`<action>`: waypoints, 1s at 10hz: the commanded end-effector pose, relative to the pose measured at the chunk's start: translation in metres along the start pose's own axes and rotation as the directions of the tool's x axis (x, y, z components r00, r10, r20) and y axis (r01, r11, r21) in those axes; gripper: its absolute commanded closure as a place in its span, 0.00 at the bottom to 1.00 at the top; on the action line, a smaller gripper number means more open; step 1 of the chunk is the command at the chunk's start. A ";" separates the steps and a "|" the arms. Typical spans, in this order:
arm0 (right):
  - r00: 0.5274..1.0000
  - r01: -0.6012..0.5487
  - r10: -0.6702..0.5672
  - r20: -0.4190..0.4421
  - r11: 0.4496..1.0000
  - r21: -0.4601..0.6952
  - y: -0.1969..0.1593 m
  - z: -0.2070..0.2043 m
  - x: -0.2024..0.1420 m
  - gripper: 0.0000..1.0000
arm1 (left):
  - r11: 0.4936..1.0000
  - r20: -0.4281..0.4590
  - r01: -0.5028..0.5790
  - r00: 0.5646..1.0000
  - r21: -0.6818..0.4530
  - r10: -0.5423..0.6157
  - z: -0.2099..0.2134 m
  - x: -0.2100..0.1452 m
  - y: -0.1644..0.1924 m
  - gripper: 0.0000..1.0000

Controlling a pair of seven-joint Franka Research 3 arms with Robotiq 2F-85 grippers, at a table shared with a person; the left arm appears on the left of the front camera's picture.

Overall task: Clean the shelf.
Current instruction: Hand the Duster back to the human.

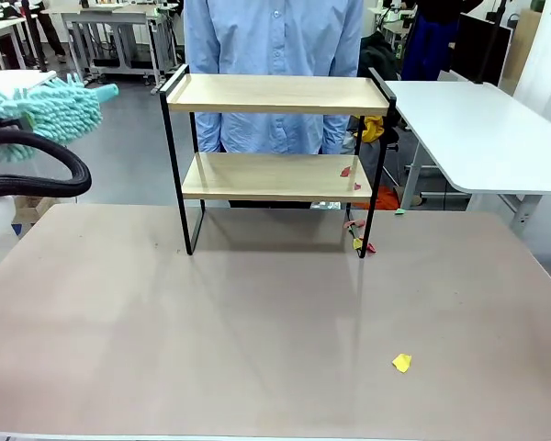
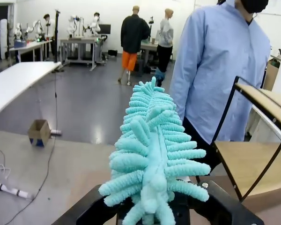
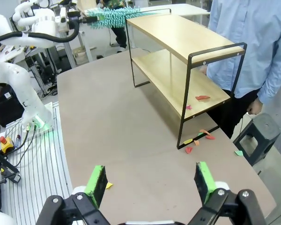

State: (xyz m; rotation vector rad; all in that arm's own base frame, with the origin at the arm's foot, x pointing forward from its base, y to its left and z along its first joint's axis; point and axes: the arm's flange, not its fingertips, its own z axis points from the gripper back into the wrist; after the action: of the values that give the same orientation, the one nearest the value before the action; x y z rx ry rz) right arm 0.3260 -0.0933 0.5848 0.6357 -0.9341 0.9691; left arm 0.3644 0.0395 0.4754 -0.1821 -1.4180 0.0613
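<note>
I am looking at one shelf (image 1: 277,95), standing toward the far side of the brown table (image 1: 257,340), directly in front of one person in a light blue shirt (image 1: 274,37). The shelf is showing two light wooden boards, one above the other, held in a thin black metal frame with raised rails at both ends. Two small red scraps (image 1: 347,171) are lying on the lower board near its right end, and several more red, yellow and green scraps (image 1: 359,241) are sitting on the table around the shelf's right front leg. One yellow scrap (image 1: 401,363) is lying alone on the table, well nearer me than the shelf. My left gripper (image 2: 152,213) is clamping its fingers on one turquoise fluffy duster (image 2: 152,150), which is hanging in the air to the left of the shelf's top board. My right gripper (image 3: 151,182) is hovering above the table, right of the shelf, with its green-padded fingers (image 3: 97,183) standing wide apart and holding nothing. I am seeing no readable writing or labels.
</note>
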 end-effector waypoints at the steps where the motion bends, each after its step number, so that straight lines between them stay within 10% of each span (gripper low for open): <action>1: 1.000 -0.026 0.026 0.007 1.000 0.003 -0.001 0.002 0.001 0.00 | 1.000 0.044 -0.023 0.999 -0.006 0.023 0.014 -0.088 -0.024 0.83; 2: 1.000 -0.026 0.026 0.007 1.000 0.003 -0.001 0.002 0.001 0.00 | 0.999 0.028 -0.046 0.999 -0.015 0.047 0.011 -0.093 -0.028 0.83; 3: 1.000 -0.026 0.026 0.007 1.000 0.003 -0.001 0.002 0.001 0.00 | 1.000 -0.012 -0.009 1.000 -0.004 0.009 -0.004 -0.005 0.001 0.83; 10: 1.000 -0.026 0.026 0.007 1.000 0.003 -0.001 0.002 0.001 0.00 | 1.000 -0.012 -0.009 1.000 -0.004 0.009 -0.004 -0.005 0.001 0.83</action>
State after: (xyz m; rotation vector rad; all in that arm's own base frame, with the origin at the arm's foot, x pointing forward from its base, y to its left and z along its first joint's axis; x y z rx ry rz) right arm 0.3256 -0.0933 0.5846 0.6383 -0.9326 0.9701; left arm 0.3659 0.0384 0.4681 -0.2081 -1.3914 0.0783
